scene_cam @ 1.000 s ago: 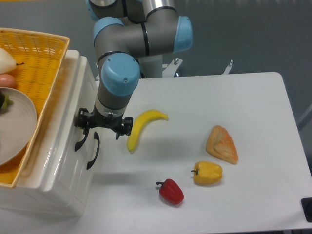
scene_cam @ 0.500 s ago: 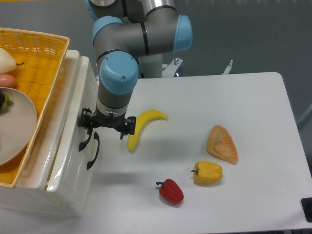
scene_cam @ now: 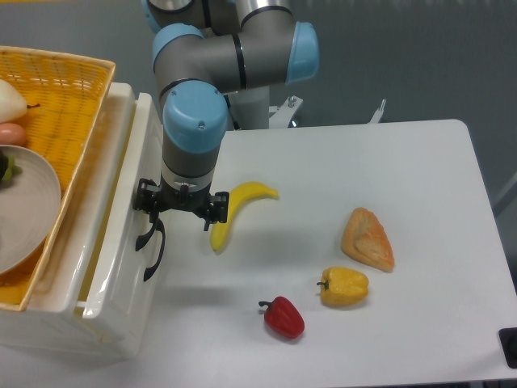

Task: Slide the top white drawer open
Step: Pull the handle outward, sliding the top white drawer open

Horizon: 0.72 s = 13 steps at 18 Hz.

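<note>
Far left, upper: yellow wicker basket (scene_cam: 69, 89) on top of the white cabinet (scene_cam: 56, 331), holding a white plate (scene_cam: 24, 206), a pale rounded item (scene_cam: 11, 101) and a pinkish one (scene_cam: 10, 133) at the frame edge; both too cropped to identify.

Left, mid-height: the top white drawer (scene_cam: 121, 218), glossy white, its front standing out from the cabinet body with a gap showing along its top. Black curved handle (scene_cam: 145, 236) on its front. A second black handle (scene_cam: 156, 255) sits just beside and below it.

Left of centre: tool (scene_cam: 180, 206) on a grey arm with light-blue joint caps (scene_cam: 194, 121), pointing down at the drawer front. Its left finger sits at the top drawer's handle; the fingers are open, not clamped on it.

Centre: banana (scene_cam: 234, 212) on the white worktop (scene_cam: 363, 162), just beside the tool's right finger.

Lower centre: red pepper (scene_cam: 283, 317).

Right of centre: yellow pepper (scene_cam: 344, 286), and above it a triangular golden-brown pastry (scene_cam: 368, 238), near but apart.

No legible writing or labels anywhere.
</note>
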### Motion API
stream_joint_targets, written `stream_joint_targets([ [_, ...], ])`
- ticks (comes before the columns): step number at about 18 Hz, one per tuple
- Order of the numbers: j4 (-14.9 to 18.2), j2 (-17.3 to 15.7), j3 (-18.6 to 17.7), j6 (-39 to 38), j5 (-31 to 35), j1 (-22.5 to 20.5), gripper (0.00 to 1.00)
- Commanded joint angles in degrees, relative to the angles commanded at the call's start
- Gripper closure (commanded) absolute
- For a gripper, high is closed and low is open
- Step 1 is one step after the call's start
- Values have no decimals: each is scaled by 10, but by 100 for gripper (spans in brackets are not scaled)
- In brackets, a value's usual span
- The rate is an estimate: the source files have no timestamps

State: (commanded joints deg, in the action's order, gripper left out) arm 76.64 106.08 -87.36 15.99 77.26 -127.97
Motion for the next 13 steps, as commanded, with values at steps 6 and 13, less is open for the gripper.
stream_joint_targets([
  [6,0,0,1,12,1,-10,0],
  [13,0,-1,1,26,1,-23,0],
])
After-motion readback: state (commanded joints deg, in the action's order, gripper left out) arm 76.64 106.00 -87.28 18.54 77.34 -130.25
